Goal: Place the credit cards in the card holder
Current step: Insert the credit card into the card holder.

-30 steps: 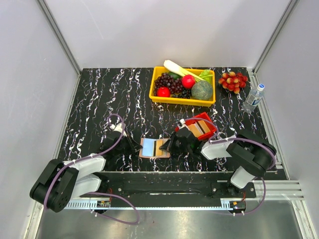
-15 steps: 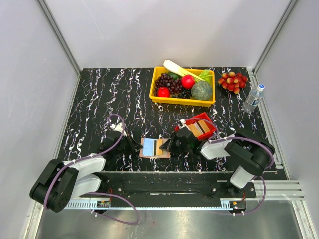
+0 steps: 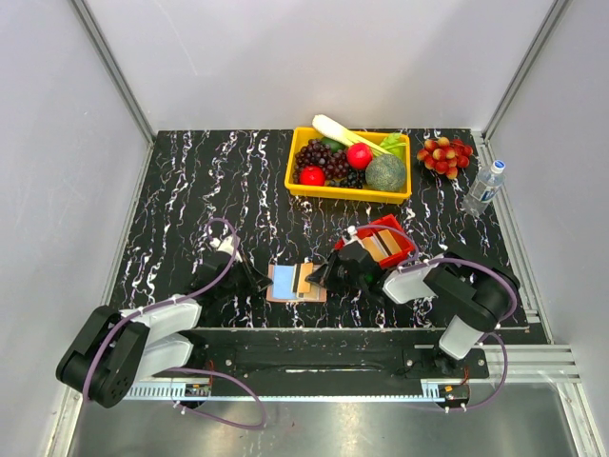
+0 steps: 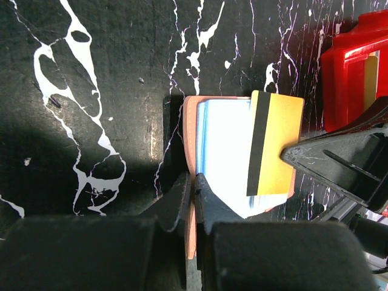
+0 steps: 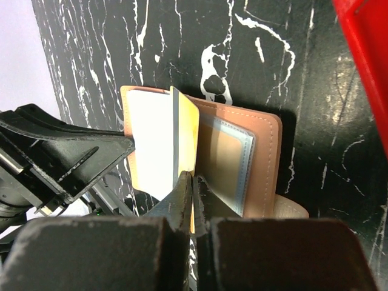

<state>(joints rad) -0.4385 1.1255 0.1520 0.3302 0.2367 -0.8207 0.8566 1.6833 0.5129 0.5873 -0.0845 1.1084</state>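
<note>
The left arm (image 3: 133, 345) and the right arm (image 3: 459, 297) share one build: chunky black joint housings joined by smooth, pale grey-white link shells. A thin purple cable (image 3: 221, 220) loops along each from base to wrist. Seen from the wrist cameras, the jaws are matte black wedge-shaped plastic with angular bracing.

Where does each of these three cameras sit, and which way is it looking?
Top external: fixed above and behind the arms, looking down on the table; both arms show, bases at the bottom.
Left wrist: on the left arm, looking down past the left gripper, shut on the card holder.
Right wrist: on the right arm, looking past the right gripper, shut on a gold card.
Shared: both wrist views show card holder, gold card and the opposite gripper.
</note>
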